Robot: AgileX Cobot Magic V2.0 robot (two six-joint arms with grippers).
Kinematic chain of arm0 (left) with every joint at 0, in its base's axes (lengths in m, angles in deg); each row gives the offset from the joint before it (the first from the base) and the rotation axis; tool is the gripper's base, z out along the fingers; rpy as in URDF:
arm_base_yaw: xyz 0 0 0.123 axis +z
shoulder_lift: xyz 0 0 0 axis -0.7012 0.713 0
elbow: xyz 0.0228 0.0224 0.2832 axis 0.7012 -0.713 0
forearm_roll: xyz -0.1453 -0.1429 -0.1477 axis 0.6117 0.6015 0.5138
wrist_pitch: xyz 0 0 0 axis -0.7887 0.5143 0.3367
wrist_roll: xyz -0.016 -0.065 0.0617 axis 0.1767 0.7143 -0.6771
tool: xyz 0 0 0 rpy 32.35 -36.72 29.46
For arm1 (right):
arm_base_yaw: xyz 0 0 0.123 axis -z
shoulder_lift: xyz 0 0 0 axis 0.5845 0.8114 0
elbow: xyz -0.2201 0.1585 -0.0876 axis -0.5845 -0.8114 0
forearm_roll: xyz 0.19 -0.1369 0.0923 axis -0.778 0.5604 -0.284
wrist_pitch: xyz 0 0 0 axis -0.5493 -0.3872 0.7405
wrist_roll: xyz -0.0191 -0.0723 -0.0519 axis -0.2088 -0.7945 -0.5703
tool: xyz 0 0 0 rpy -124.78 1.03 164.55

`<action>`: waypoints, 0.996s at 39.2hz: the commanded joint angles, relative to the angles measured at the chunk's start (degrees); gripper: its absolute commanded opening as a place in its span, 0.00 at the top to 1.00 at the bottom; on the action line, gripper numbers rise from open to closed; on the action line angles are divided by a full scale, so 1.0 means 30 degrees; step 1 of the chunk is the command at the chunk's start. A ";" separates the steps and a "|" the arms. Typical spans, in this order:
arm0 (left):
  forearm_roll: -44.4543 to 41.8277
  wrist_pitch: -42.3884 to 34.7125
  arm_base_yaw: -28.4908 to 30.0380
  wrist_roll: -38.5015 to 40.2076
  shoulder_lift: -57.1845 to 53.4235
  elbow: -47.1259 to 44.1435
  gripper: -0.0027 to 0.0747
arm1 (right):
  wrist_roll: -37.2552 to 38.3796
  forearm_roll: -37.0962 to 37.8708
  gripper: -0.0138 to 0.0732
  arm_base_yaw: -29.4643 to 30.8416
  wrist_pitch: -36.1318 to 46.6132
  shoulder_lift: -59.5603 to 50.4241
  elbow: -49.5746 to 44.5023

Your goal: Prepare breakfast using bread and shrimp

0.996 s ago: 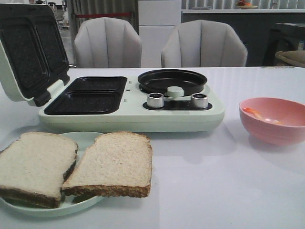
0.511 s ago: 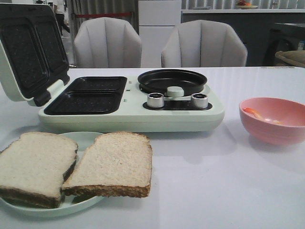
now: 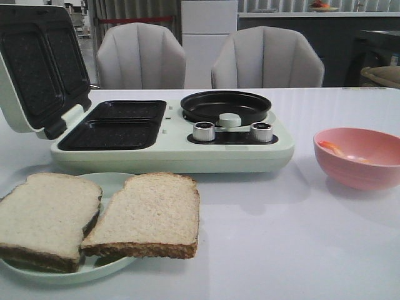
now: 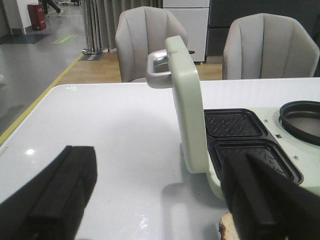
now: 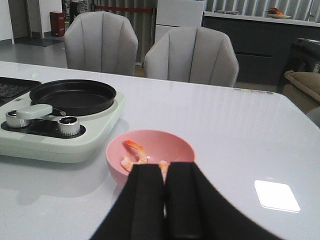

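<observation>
Left gripper (image 4: 160,200), the black two-finger one, is spread wide apart w/ nothing between the fingers. Right gripper (image 5: 165,200) is pinched together, black fingers nearly touching, also holding nothing afaict. Neither shows in the front view, so both sit back off the action.

Landmark = the pale green breakfast maker (image 3: 169,147) w/ dark nonstick plates, lid (image 3: 37,65) flipped up on its left side, small round black pan (image 3: 226,105) on its right half.

Left side: a corner of a tan bread slice (image 4: 230,231) peeks in right by the left gripper's fingertip. In front view the two square tan bread slices w/ dark crusts (image 3: 147,215) lie flat on a pale green round plate (image 3: 106,182), just in front of the maker's open sandwich wells (image 3: 115,124), slices overlapping a bit at the inner edge. So bread is the left arm's job imo, wells straight beyond it.

Right side: pink round bowl (image 5: 150,155) sits just ahead of the right gripper, near the maker's right end. Inside: a few small curled orange-white shrimp (image 5: 135,150), nothing else visible. Pan is beyond and inward from the bowl.

Nothing's in the wells or pan yet, so task looks basically unstarted. Right gripper would prob need to open up before going into the bowl.
</observation>
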 commanded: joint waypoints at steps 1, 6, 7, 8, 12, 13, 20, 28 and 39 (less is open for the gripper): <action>-0.1293 -0.1031 -0.0853 0.0065 0.0296 0.0563 0.21 | -0.0023 0.0255 0.65 0.0085 0.1647 -0.0409 0.0353; -0.4984 0.0331 -0.3289 0.0065 0.0409 0.0563 0.21 | -0.0023 0.0255 0.65 0.0085 0.1647 -0.0409 0.0353; -0.5601 0.0826 -0.3738 0.0065 0.0426 0.0563 0.21 | -0.0023 0.0255 0.65 0.0085 0.1647 -0.0409 0.0353; -0.6482 0.1395 -0.4345 0.0065 0.0534 0.0563 0.21 | -0.0023 0.0255 0.65 0.0085 0.1647 -0.0409 0.0353; -0.9292 0.4049 -0.6564 0.0065 0.1235 0.0563 0.21 | -0.0023 0.0255 0.65 0.0085 0.1647 -0.0409 0.0353; -0.9703 0.4620 -0.6988 0.0065 0.1499 0.0563 0.21 | -0.0023 0.0255 0.65 0.0085 0.1647 -0.0409 0.0353; -1.1612 0.8330 -1.0428 0.0065 0.3743 0.0563 0.21 | -0.0023 0.0255 0.65 0.0085 0.1647 -0.0409 0.0353; -1.3243 0.9064 -1.3370 0.0065 0.6479 0.0563 0.21 | -0.0023 0.0255 0.65 0.0085 0.1647 -0.0409 0.0353; -1.6144 0.9292 -1.5156 0.0065 1.0024 0.0563 0.21 | -0.0023 0.0255 0.65 0.0085 0.1647 -0.0409 0.0353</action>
